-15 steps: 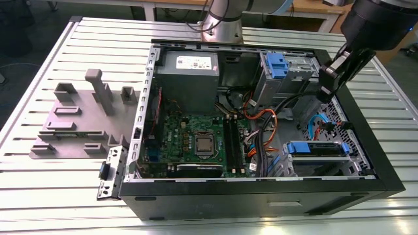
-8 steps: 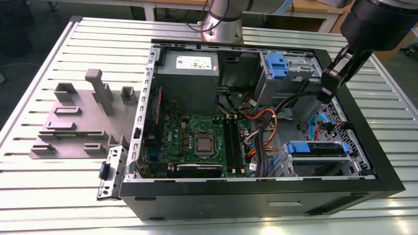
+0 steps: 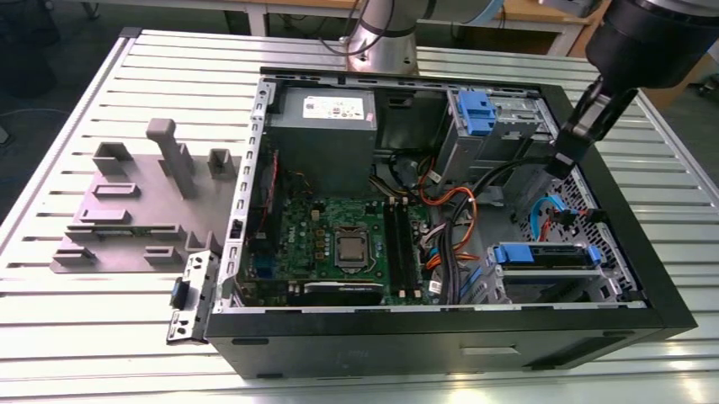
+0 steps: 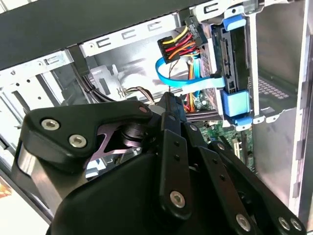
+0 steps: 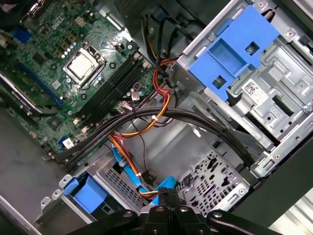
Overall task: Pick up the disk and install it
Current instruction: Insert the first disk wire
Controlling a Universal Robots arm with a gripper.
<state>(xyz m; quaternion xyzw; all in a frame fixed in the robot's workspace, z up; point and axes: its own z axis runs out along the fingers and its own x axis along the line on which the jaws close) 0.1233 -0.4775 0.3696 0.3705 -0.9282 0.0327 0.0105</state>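
Hovering near one disk (image 3: 545,254) seated in one bay (image 3: 553,284), one closed claw (image 5: 168,191)

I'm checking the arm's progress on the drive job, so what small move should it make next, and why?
Probably lower the gripper toward the disk. The gripper looks shut and empty, hanging over the computer case, while the disk sits in a drive bay, framed in blue.

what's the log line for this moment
gripper: shut, empty | where: over case | disk: in bay
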